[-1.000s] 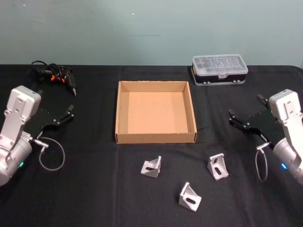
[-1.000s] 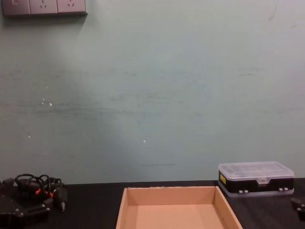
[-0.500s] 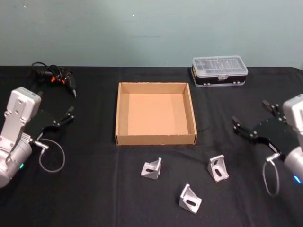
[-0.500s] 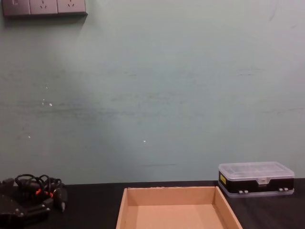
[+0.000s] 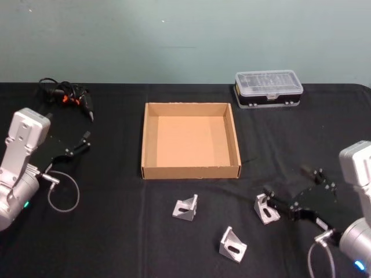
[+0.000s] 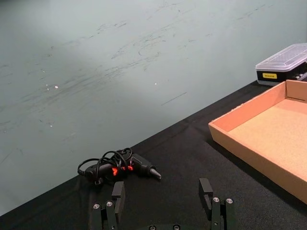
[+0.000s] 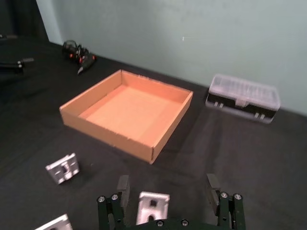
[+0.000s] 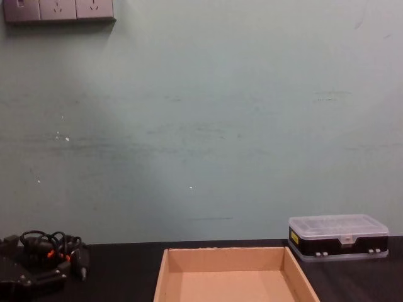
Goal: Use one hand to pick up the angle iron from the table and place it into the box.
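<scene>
Because a grasp looks imminent, the right gripper [image 5: 288, 182] hangs released, fingers [image 7: 122, 188] spread either side of the rightmost angle iron [image 5: 265, 207] on the table [image 5: 116, 231], just near-right of the box [image 5: 190, 171], which stands empty to receive it. At far left the left gripper [image 5: 79, 144] idles, likewise spread.
</scene>
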